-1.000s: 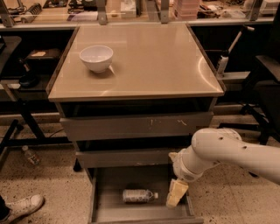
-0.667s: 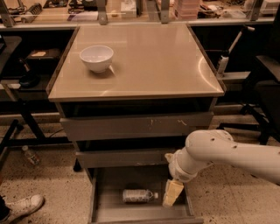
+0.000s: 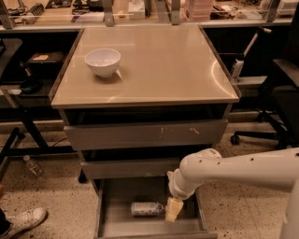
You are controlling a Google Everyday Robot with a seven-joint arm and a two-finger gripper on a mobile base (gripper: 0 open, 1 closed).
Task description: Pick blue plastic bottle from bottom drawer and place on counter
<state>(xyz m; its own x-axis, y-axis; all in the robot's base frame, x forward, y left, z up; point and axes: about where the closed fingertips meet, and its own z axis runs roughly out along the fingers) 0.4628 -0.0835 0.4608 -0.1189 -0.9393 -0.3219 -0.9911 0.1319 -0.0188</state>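
The blue plastic bottle lies on its side on the floor of the open bottom drawer, pale with a whitish label. My gripper hangs inside the drawer at the end of the white arm, just right of the bottle and at or near its right end. The beige counter caps the grey cabinet above and bears a white bowl at its left.
The wider scratched drawer and the middle drawer sit above the open one. A small clear bottle and a white shoe lie on the floor at left. A black chair stands at right. A cluttered workbench runs behind.
My arm and gripper have shifted left inside the bottom drawer, closing most of the gap to the bottle's right end. The bottle has not moved.
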